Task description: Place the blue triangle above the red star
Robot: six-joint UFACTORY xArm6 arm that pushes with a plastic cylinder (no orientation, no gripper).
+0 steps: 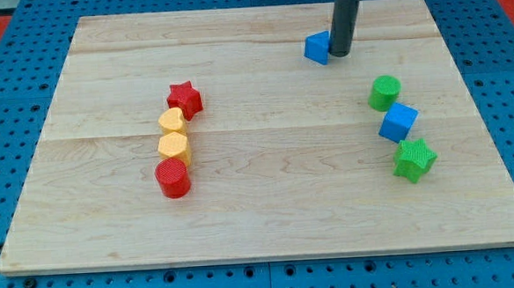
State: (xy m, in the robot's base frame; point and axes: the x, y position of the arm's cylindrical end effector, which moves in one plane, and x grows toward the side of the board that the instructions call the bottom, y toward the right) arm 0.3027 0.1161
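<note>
My tip (339, 53) touches the blue triangle (317, 47) on its 3 o'clock side, near the board's (261, 223) top edge; being a bare rod, it grips nothing. The red star (185, 98) sits well apart, toward 8 o'clock from the triangle, heading a column of 4 blocks.

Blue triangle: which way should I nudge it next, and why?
Probably push it toward the view's left. My tip sits against the right side of the blue triangle, and the red star lies well to the left and slightly lower, so a leftward slide should bring the triangle above the star.
</note>
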